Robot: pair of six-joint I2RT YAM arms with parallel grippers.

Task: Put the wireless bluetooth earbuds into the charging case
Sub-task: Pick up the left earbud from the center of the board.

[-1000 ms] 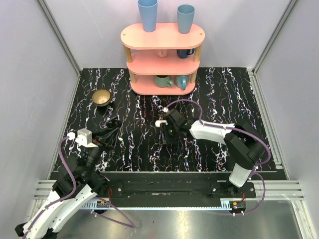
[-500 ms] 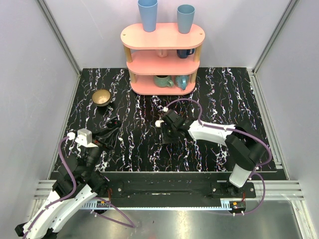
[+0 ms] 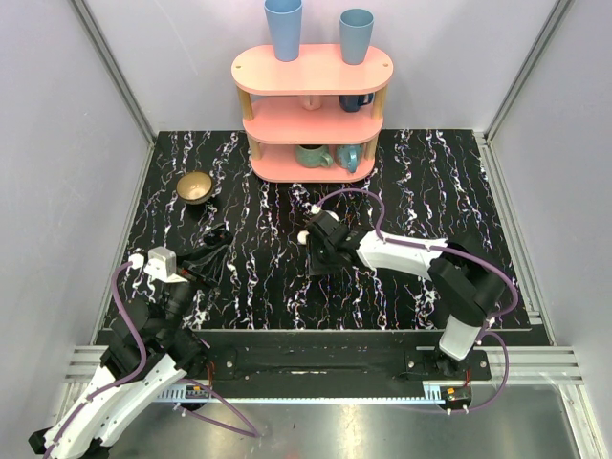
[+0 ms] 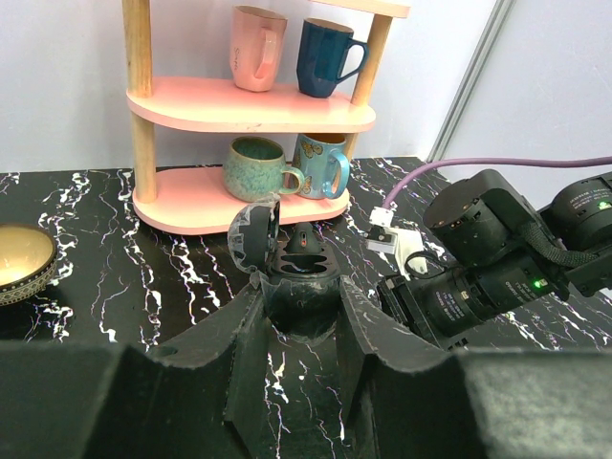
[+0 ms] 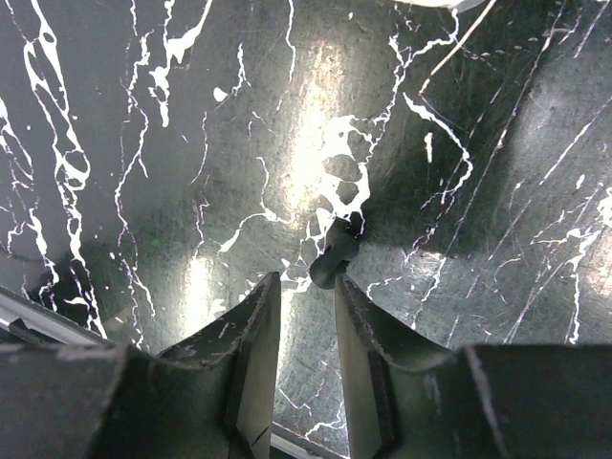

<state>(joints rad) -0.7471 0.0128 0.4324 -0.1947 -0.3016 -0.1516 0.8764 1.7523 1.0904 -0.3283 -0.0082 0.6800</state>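
A black, white-veined marble worktop point(image 3: 421, 182) is seen from above, with two robot arms mounted at its near edge. The left claw point(image 4: 301, 298) reaches over the near-left part of the worktop and pinches the charging case point(image 4: 298, 279) between its two fingers. From the left wrist, the case looks dark and rounded. It is held above the worktop with its lid point(image 4: 253, 234) hinged up and open towards the left. A dark shape sits inside the open case; I cannot tell whether it is an earbud.

The right claw point(image 5: 304, 283) points down at the middle of the worktop, to the right of the case. Its fingers are slightly parted, with nothing between them. A small dark earbud point(image 5: 335, 256) lies on the marble just beyond the fingertips, nearer the finger on the right of that view and apart from the case.

At the far edge stands a pink three-tier shelf point(image 3: 311, 72), with two blue cups point(image 3: 284, 27) on top and mugs point(image 4: 258, 167) on the lower tiers. A small gold-coloured bowl point(image 3: 195, 186) rests on the far-left part of the worktop.
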